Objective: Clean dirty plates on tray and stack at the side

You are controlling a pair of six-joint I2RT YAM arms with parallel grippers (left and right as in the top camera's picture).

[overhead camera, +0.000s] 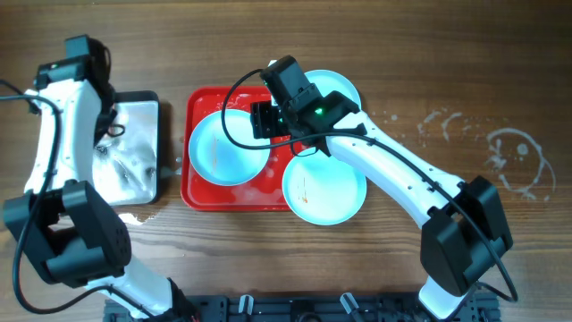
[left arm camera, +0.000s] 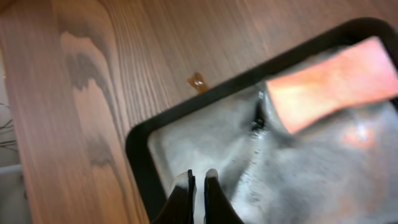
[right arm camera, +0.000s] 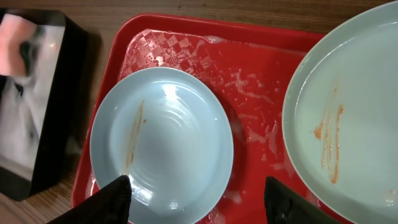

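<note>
Three glossy, round, shallow light-cyan plates (overhead camera: 228, 148) sit at a wet red rectangular plastic tray (overhead camera: 198, 105) on the wooden counter (overhead camera: 447, 54).
One plate (right arm camera: 161, 143) lies on the tray's left half and has a thin orange streak. A second (right arm camera: 348, 112), smeared orange-red, overlaps its right edge. The third (overhead camera: 344, 88) shows behind the right arm (overhead camera: 393, 165). The right pincer (right arm camera: 199, 202) hangs wide open and empty over the first plate. The left pincer (left arm camera: 198, 183) is pressed together, gripping nothing, above a black-rimmed metal tray (left arm camera: 140, 146).

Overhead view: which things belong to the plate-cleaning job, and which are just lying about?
Job: left plate, front plate, back plate, red tray; probably also the metal tray holding an orange-pink block.
Lying about: amber scrap beside the metal tray, white smears at far right.
</note>
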